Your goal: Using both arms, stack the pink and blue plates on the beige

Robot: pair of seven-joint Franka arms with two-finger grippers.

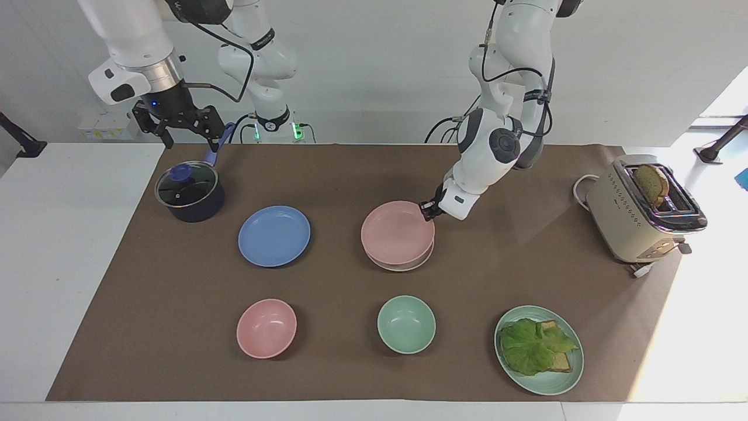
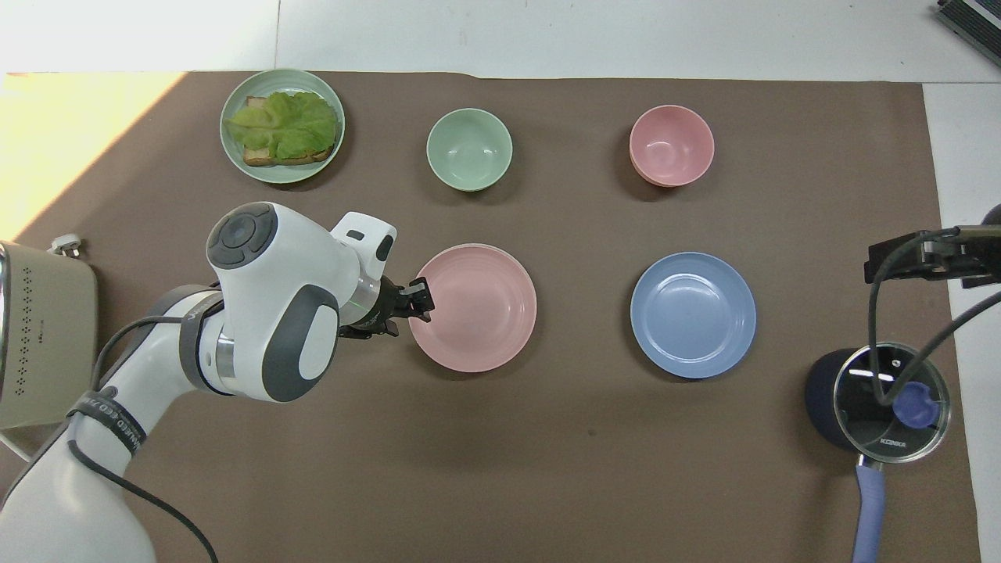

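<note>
The left claw (image 1: 430,209) is down at the rim of the pink plate (image 1: 397,232), on the edge toward the left arm's end of the worktop (image 1: 87,280). Whether its fingers are gripping the rim or have let go I cannot tell. The pink plate sits on top of the beige plate (image 1: 403,266), which shows only as a pale crescent under the edge farther from the robots; seen from overhead the pink plate (image 2: 473,306) hides it entirely.

The blue plate (image 1: 274,235) lies flat on the brown mat (image 1: 327,175), well apart from the left claw, toward the right arm's end and beside the stack.

The right claw (image 1: 178,126) hangs with its fingers spread and nothing between them, high above the worktop, past the lidded dark pot (image 1: 190,192) on the side away from its handle; the right arm waits. The blue plate lies near the pot, farther from the robots.
</note>
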